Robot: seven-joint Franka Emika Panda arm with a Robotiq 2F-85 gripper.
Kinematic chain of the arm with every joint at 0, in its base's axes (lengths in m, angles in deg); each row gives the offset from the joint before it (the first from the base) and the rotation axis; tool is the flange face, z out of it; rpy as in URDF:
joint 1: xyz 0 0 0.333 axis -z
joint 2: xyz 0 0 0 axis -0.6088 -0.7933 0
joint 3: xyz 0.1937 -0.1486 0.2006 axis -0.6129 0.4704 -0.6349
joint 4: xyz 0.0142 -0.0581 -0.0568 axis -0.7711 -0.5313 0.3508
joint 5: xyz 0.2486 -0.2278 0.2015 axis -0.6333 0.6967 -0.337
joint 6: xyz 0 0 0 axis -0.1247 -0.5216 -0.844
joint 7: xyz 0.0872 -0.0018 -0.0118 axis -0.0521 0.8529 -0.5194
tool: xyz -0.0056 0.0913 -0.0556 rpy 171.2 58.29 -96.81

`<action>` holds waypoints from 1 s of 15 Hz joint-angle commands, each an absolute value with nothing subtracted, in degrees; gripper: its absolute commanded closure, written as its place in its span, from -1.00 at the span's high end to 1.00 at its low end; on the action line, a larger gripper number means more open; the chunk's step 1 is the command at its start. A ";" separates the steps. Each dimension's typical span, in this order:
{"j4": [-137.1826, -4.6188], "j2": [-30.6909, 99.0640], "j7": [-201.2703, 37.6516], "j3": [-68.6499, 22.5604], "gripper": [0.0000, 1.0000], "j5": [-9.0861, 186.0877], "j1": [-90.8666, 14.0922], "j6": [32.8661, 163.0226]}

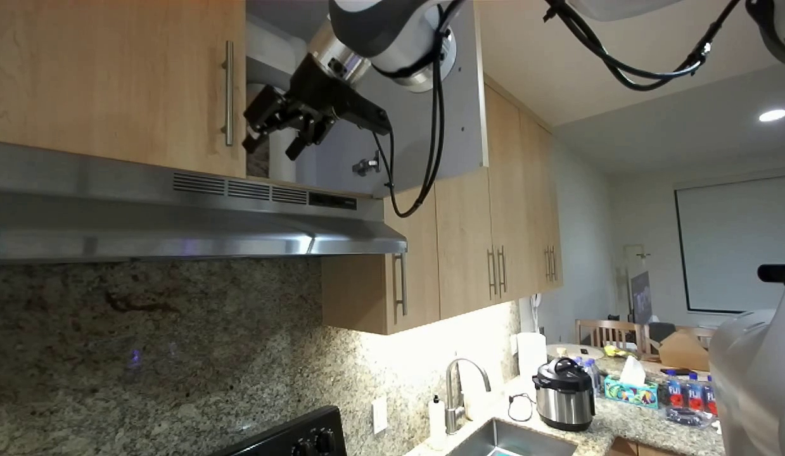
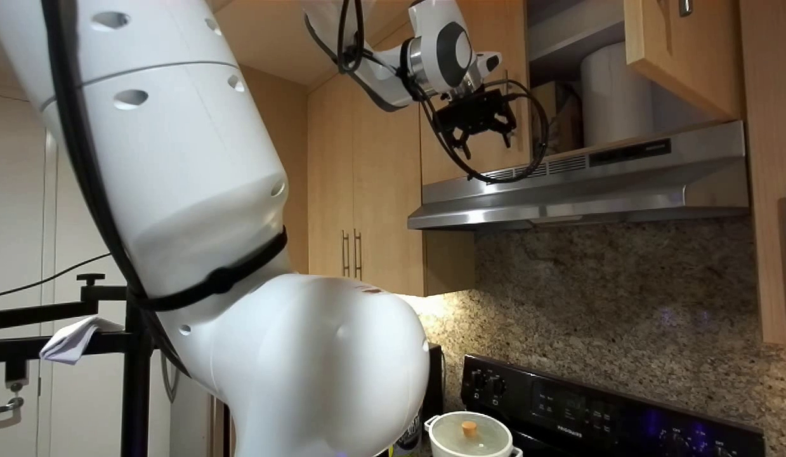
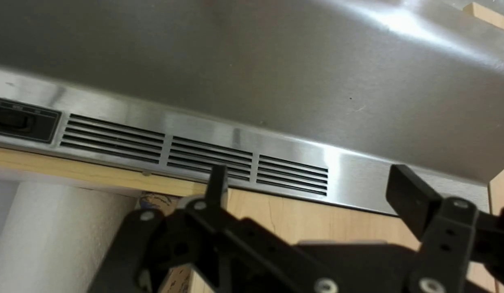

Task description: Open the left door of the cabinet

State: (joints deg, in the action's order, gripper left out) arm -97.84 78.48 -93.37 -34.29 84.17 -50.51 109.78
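Observation:
The left door is a flat honey-wood panel, shut, with a slim vertical metal handle near its opening edge. The door and handle also show in an exterior view, partly behind my gripper and cables. The cabinet stands open on its other side, showing a white interior and shelf. My gripper is open and empty, beside the handle near the cabinet's opening, fingers pointing down. In the wrist view my gripper has its fingers wide apart over the door's lower part; the handle is mostly hidden there.
The right door is swung open, close to my arm. A steel range hood lies just below the cabinet. A white cylinder and a patterned box stand inside. Cables loop around my wrist. Taller wood cabinets flank the hood.

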 commanded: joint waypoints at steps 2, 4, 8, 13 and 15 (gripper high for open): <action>-96.00 76.55 -92.76 -35.48 1.00 85.01 -49.92 116.64; -94.31 74.48 -93.95 -35.00 1.00 83.95 -51.12 121.21; -88.21 69.12 -99.29 -32.17 1.00 81.02 -55.85 124.08; -79.75 65.43 -110.63 -25.72 1.00 74.96 -62.97 120.90; -76.17 63.94 -114.73 -22.91 1.00 71.33 -65.30 118.59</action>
